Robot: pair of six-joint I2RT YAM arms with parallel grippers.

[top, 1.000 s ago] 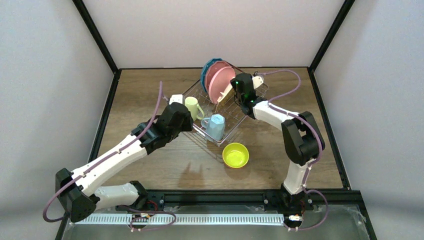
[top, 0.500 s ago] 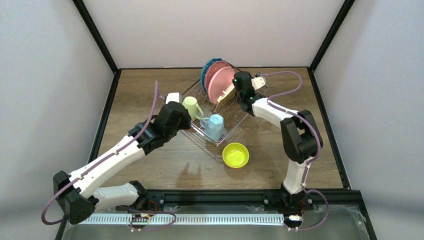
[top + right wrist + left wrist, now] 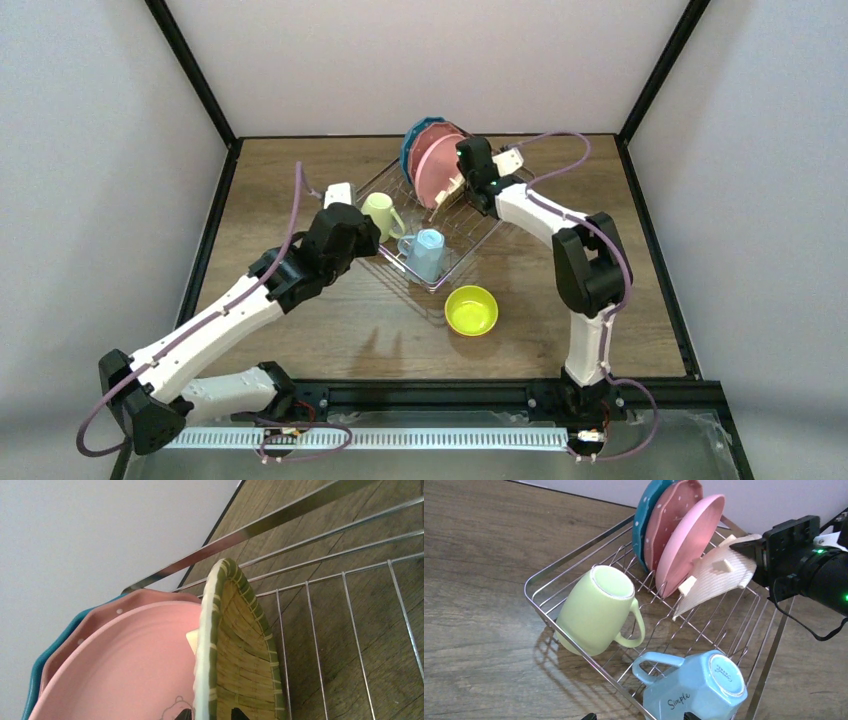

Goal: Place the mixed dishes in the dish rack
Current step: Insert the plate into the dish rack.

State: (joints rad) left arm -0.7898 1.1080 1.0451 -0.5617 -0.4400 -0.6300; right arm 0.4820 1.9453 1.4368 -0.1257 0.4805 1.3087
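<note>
Light blue mug (image 3: 694,690) cut by bottom edge; left end effector (image 3: 637,716): only fingertips show; woven plate (image 3: 245,680) bottom cropped.

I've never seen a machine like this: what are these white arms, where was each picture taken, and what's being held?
These are two robot arms at the near edge of the table, each ending in a two-finger claw. The wide picture looks down from above and behind them; the other two come from a camera on each wrist. On the table stands a wire dish rack holding three upright plates, a green mug and a blue mug. A lime bowl sits outside it. The right claw grips a woven plate beside the pink plate. The left claw is open and empty.
</note>
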